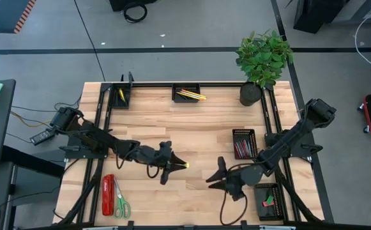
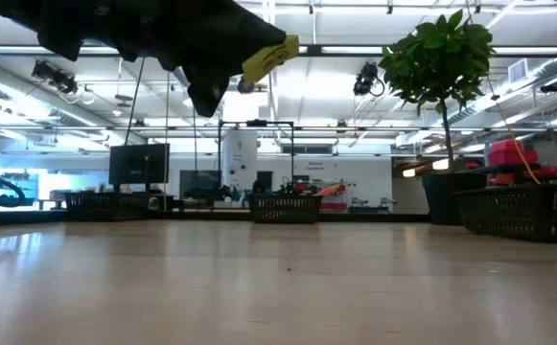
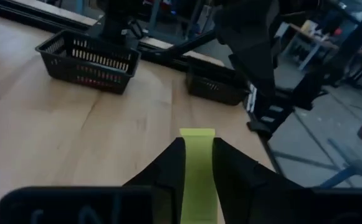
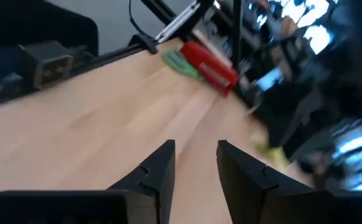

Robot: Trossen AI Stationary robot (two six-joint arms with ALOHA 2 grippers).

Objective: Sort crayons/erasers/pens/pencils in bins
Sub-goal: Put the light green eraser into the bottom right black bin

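Low view: bare wooden table [image 2: 278, 287], bright workshop behind.

Bright, even ceiling light; soft shadows on the table [image 1: 191, 128]; the right wrist view is motion-blurred.

Scissors [image 1: 122, 206] lie just right of stapler [image 1: 108, 194].

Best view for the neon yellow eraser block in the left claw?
Left wrist view: the neon yellow eraser block fills the gap between the left claw fingers. High view shows a speck, low view a corner, right wrist view only a yellow blur.
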